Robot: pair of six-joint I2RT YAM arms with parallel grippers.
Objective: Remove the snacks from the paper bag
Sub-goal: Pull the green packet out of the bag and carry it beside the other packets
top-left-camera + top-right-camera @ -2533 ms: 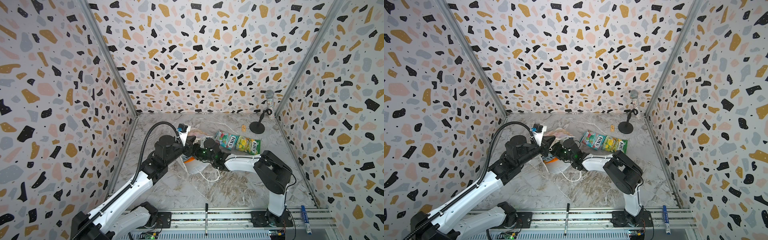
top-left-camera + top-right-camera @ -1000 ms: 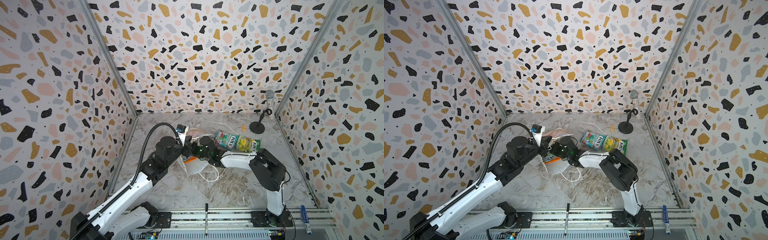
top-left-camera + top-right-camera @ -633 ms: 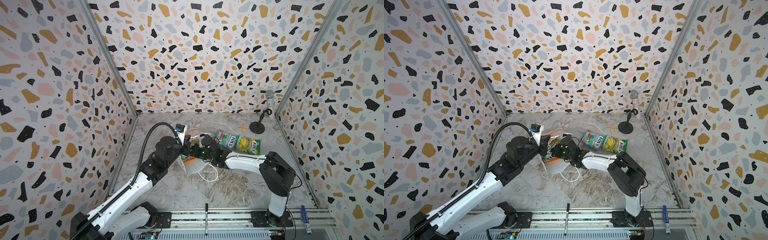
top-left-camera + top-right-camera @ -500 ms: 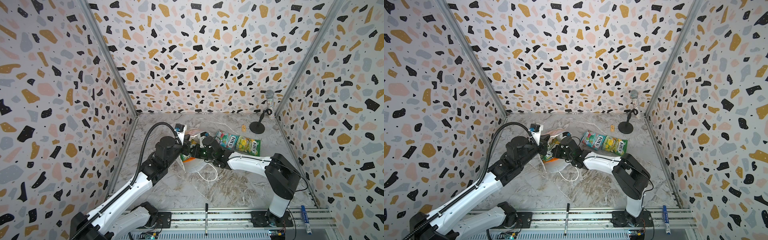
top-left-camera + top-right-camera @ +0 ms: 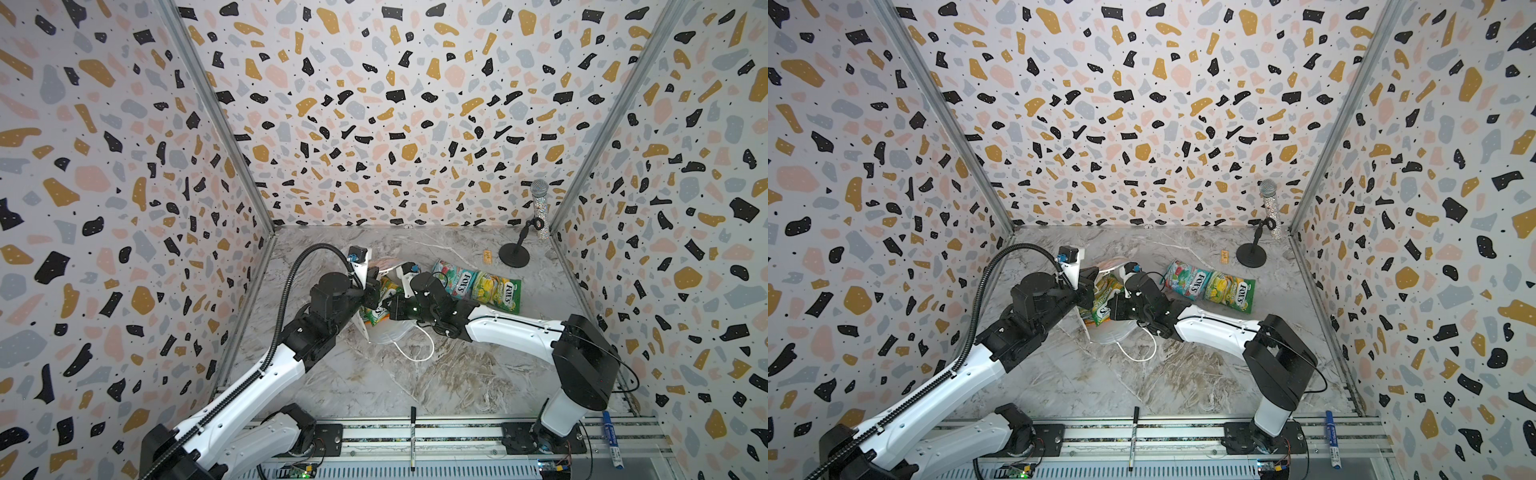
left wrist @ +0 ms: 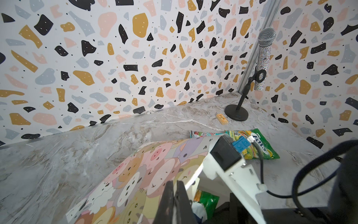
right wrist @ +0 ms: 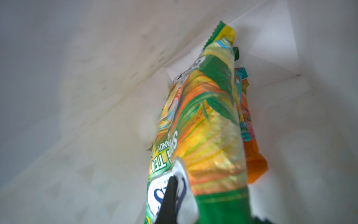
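The left gripper [image 6: 175,184] is pinching the upper edge of the paper bag [image 6: 147,168], jaws pressed together on the paper, and is holding the mouth open. The right gripper [image 7: 175,184] is clamping its jaws on the end of a green-yellow packet [image 7: 209,135], which is lying inside the bag. I think the pull should go slowly and straight out of the mouth, so that the orange packet [image 7: 253,161] and the teal packet [image 7: 242,108] beside it are not catching. Outside, near the bag, a teal-red packet [image 5: 453,280] and a second green-yellow packet [image 5: 500,293] are lying.
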